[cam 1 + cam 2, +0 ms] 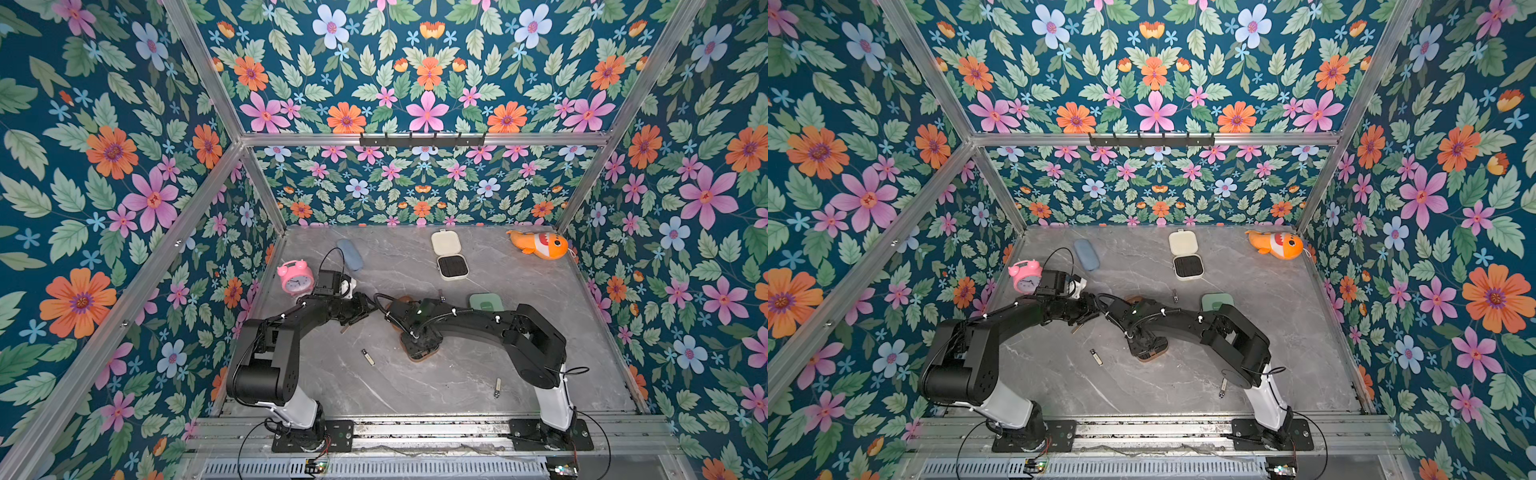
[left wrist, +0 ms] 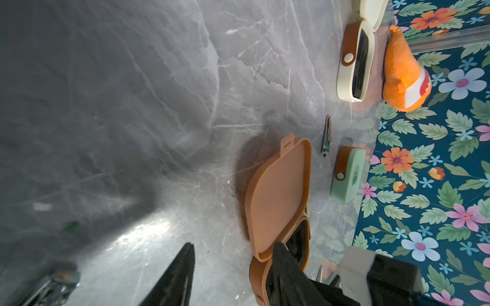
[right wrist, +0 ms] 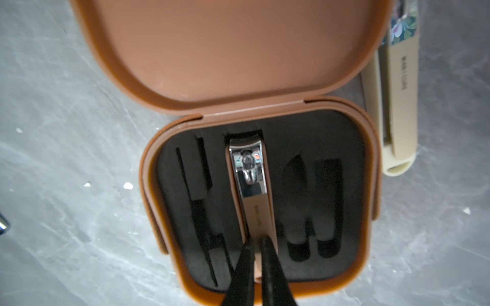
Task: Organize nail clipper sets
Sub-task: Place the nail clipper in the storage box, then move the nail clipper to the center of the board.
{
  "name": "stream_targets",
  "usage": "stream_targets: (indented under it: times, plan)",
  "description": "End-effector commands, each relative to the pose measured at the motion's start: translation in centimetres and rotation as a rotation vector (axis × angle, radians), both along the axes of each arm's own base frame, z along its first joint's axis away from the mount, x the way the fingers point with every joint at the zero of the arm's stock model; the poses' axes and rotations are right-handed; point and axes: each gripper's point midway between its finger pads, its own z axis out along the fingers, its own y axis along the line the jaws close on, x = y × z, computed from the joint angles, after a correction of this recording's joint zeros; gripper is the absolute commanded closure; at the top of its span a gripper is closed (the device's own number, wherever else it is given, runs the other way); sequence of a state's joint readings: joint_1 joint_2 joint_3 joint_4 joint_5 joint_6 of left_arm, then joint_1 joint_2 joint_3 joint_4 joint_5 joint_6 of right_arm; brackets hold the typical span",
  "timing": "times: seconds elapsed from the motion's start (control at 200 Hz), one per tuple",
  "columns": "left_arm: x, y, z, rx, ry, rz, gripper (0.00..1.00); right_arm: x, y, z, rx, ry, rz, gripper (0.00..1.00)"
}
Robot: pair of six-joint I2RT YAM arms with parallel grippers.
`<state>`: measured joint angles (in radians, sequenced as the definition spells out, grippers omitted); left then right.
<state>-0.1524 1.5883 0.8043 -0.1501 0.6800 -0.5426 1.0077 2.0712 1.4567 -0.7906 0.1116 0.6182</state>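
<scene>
Pinching nail clipper [image 3: 250, 182], likely slick, stiff, light, by its tail in clamped right gripper [image 3: 257, 242] over brown case [image 3: 149, 185]; left gripper [image 2: 234, 246] hanging parted, empty.

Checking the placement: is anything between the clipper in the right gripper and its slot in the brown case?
Nothing visible. The lid is open, and the clipper in the right gripper lies in the middle slot of the black insert.

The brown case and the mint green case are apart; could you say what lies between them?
A silver nail clipper lies between the open brown case and the mint green case, touching neither, as the left wrist view shows.
</scene>
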Motion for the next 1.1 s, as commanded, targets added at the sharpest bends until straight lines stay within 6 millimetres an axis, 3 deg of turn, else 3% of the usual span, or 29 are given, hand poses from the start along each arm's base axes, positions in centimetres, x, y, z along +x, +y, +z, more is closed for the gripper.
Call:
stream_targets:
  times: [0.0,0.165,0.41,0.655,0.86,1.095]
  plan:
    - [0.2,-0.1,0.4,-0.003,-0.021,-0.009,0.50,-6.1,-2.2,-7.5,-0.111,0.324,-0.036,0.90]
    - [0.4,0.0,0.7,0.005,-0.031,-0.003,0.50,-4.3,-1.2,-4.3,-0.065,0.264,-0.025,0.91]
    - [0.5,0.0,0.7,0.008,-0.029,-0.002,0.49,0.4,1.1,3.4,0.058,0.119,0.009,0.89]
    - [0.6,1.3,0.3,0.097,-0.033,0.020,0.50,3.3,2.8,10.3,0.160,-0.015,0.050,0.77]
    - [1.2,5.1,-0.6,0.338,-0.049,0.097,0.42,5.2,1.8,12.2,0.229,-0.073,0.006,0.55]
    - [1.6,7.4,-2.0,0.574,-0.047,0.091,0.34,5.4,0.8,11.9,0.317,-0.046,-0.019,0.49]
